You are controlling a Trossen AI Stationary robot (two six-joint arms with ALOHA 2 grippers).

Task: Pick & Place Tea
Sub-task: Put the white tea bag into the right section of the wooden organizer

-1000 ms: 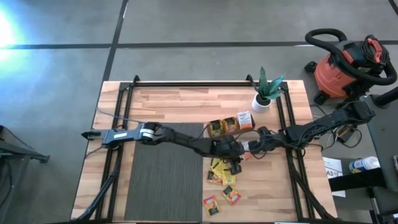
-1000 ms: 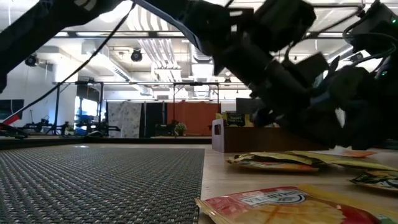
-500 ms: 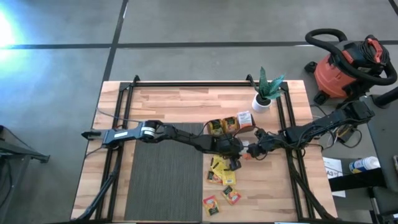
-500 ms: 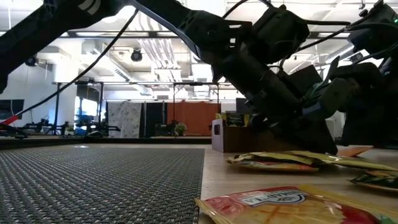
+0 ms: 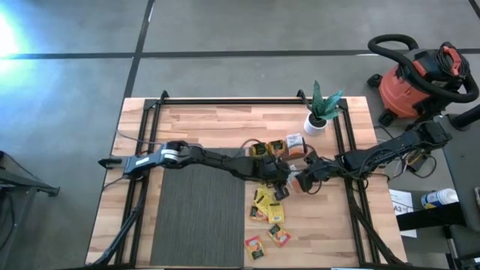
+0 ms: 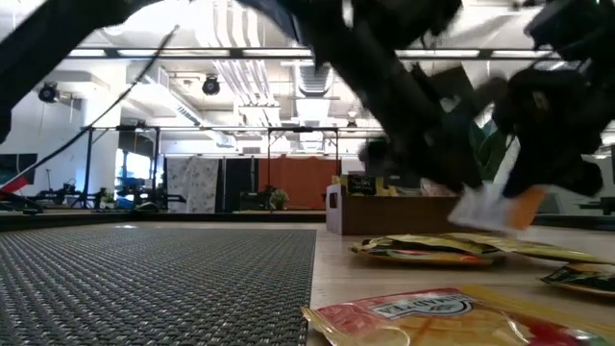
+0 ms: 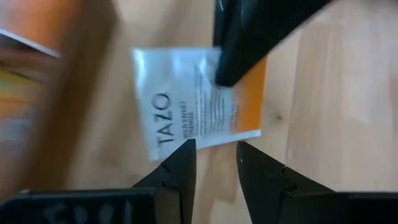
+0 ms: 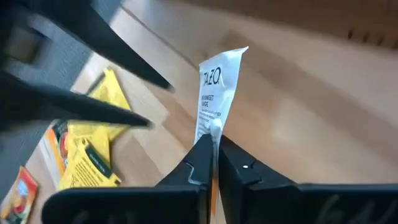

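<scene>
While your right gripper (image 8: 214, 163) pinches the white-and-orange sachet (image 8: 217, 87) by its edge, lifted off the table (image 5: 225, 120) toward the right edge by the tray (image 5: 274, 148), your left gripper (image 7: 214, 163) hovers just beside it, fingers slightly apart, empty. More sachets (image 5: 264, 214) lie toward the near edge

"TAZO" reads in dark letters on the white-and-orange sachet (image 7: 199, 99), also legible in the right wrist view (image 8: 216, 93); the smaller lines beneath it are too fine to read.
</scene>
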